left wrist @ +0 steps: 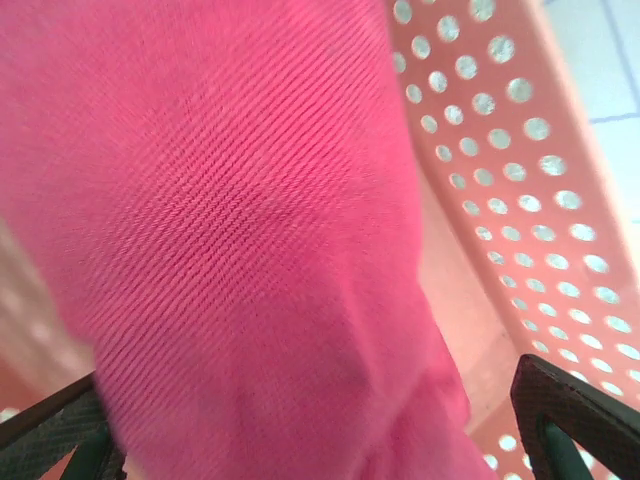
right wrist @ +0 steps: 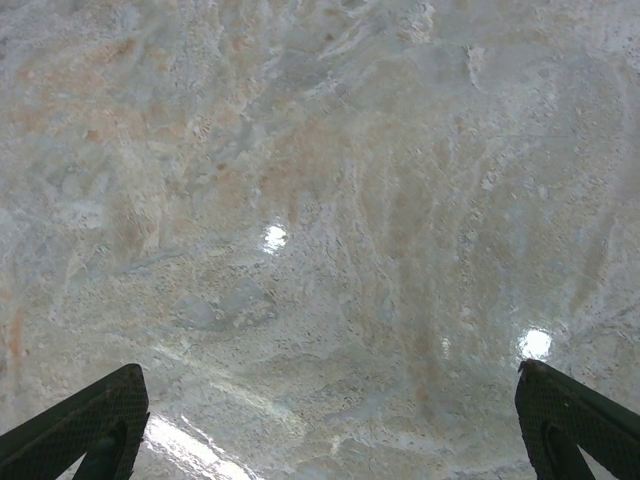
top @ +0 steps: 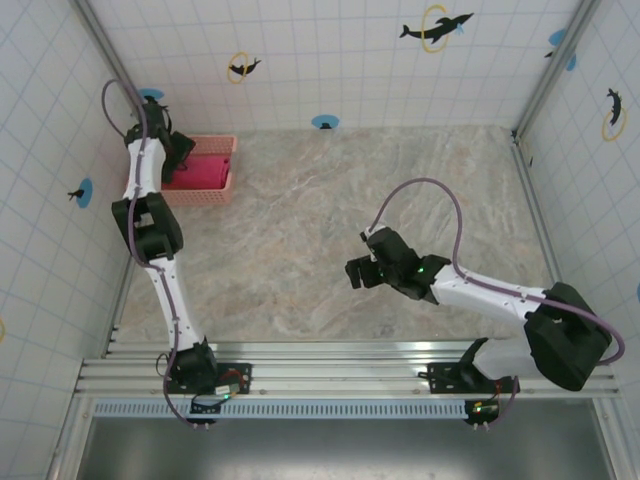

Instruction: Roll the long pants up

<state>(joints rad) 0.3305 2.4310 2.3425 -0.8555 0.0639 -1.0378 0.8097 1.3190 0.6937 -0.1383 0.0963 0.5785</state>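
Straddles long pants (left wrist: pixel 230 250) in basket (left wrist: pixel 520 200), left gripper (left wrist: pixel 300 400) jaws spread (cloth between); holds right gripper (right wrist: pixel 330 390) over table (right wrist: pixel 300 200), likewise spread.

Long pants (top: pixel 205 170): bright pink-red twill cloth, rolled up inside basket (top: pixel 200 196), far left.

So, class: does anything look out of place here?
No: the long pants sit rolled up inside the basket in the far-left corner.
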